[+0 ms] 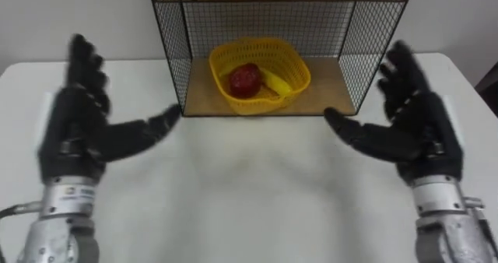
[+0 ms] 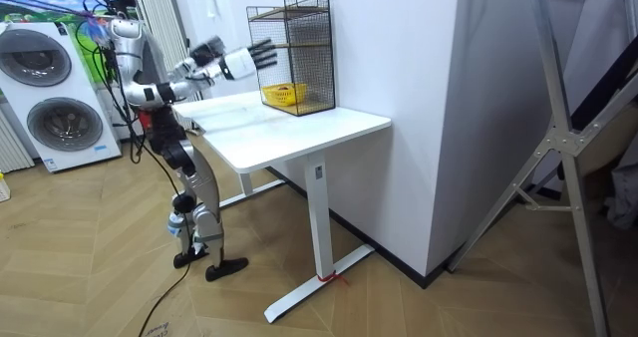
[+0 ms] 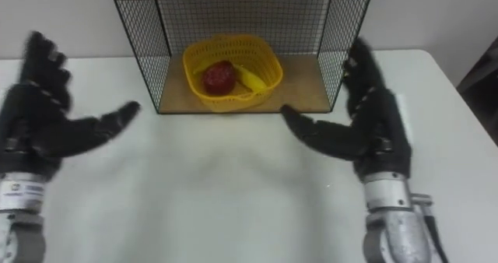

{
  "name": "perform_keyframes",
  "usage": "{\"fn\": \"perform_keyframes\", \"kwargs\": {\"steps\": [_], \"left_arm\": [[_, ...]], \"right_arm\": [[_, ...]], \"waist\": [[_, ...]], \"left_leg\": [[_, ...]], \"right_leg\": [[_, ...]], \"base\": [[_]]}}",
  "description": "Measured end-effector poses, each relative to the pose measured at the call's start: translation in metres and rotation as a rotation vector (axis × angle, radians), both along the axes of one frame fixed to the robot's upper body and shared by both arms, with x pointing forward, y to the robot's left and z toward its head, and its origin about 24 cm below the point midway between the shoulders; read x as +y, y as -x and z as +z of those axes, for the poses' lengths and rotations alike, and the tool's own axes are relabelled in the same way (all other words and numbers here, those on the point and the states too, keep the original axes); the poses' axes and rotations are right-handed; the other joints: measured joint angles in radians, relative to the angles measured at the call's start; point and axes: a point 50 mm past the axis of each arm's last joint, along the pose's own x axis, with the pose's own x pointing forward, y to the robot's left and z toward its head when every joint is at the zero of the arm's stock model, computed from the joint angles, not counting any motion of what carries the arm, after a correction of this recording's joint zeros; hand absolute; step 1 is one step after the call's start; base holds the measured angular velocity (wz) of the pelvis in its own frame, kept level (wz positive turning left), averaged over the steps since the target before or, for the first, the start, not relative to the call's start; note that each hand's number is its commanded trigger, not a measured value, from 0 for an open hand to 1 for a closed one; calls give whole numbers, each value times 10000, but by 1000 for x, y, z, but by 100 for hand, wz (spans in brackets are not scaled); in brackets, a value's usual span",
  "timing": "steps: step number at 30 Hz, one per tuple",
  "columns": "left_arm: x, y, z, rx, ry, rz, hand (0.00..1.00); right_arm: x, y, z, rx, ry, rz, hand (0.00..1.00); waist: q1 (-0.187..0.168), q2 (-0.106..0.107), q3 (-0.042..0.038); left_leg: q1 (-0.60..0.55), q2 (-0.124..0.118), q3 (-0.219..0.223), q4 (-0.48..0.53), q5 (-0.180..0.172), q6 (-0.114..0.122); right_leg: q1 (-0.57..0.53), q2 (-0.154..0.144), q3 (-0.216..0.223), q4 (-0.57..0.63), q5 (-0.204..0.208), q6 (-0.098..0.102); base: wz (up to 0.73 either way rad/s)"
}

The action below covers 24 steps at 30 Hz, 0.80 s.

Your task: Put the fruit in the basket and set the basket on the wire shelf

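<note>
Your two eye views sit on the robot's head and look down, close over the table [image 1: 249, 205]. They face the wire shelf [image 1: 331, 92], which stands just beyond the fingertips. The left hand [image 1: 74, 131] shows at the lower left and the right hand [image 1: 420, 135] at the lower right, with the basket [image 1: 292, 72] between and beyond them. Both eyes share this same stretch, seen from slightly offset places. Your room view stands well off on the floor, on the right hand's side and somewhat behind the robot. It shares the hands, table, shelf and basket with the eye views.
</note>
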Motion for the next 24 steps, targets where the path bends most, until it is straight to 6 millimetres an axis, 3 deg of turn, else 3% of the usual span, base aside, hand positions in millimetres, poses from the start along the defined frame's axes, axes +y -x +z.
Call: {"fn": "perform_keyframes", "kwargs": {"steps": [1, 3, 7, 8, 12, 16, 19, 21, 22, 24], "left_arm": [[7, 5, 10, -573, -244, 624, 0], [31, 28, 45, -2998, -577, 2907, 0], [59, 64, 76, -5407, -1315, 5976, 0], [64, 72, 86, -6089, -1506, 6604, 0], [77, 106, 112, -8132, -2288, 8795, 0], [99, 132, 128, -9127, -2145, 10176, 0], [139, 150, 123, -8246, -1293, 12121, 0], [182, 170, 115, -7360, 371, 13786, 0], [193, 176, 112, -7212, 955, 14161, 0], [234, 195, 94, -6278, 3595, 15670, 0]], "right_arm": [[-6, 3, 9, -397, 242, -453, 0], [-28, 18, 45, -2147, 1192, -2175, 0], [-56, 36, 96, -4307, 3291, -4741, 0], [-64, 42, 111, -5087, 3707, -5558, 0], [-87, 74, 158, -7480, 4702, -7964, 0], [-117, 104, 171, -8334, 4680, -10419, 0], [-154, 129, 169, -7911, 4218, -12753, 0], [-190, 153, 163, -7092, 3139, -14770, 0], [-197, 158, 163, -7035, 2683, -15199, 0], [-229, 182, 158, -6815, 775, -17066, 0]], "waist": [[31, 12, -7], [213, 49, -36], [422, 35, -46], [429, -25, -96], [431, -293, -77], [390, -477, -92], [400, -523, -97], [372, -518, -146], [363, -501, -174], [266, -411, -242]], "left_leg": [[-13, 4, 3, -1, -2, -3], [-50, 4, 55, 19, 1, -5], [2, -27, 98, 39, 1, -2], [-33, -42, 89, 84, 0, -3], [-115, -46, -65, 131, -12, -19], [-63, -11, -121, 154, -70, -67], [-37, -11, -109, 169, -122, -66], [-257, -13, -101, 401, -318, -60], [-322, -13, -95, 491, -353, -66], [-393, -29, -71, 593, -428, -36]], "right_leg": [[-16, 5, -2, -5, -6, -3], [-109, 14, -11, 22, -7, -6], [-174, -18, 42, 219, -184, 22], [-250, -49, 40, 311, -273, 32], [-307, -121, -85, 412, -420, 88], [-289, -140, -144, 558, -489, -28], [-304, -145, -126, 683, -556, -34], [-529, -148, -75, 946, -710, 24], [-575, -147, -63, 980, -709, 6], [-653, -167, -51, 1084, -731, -4]], "base": [[0], [-5], [-2], [10], [10], [5], [-1], [-6], [-9], [0]]}}
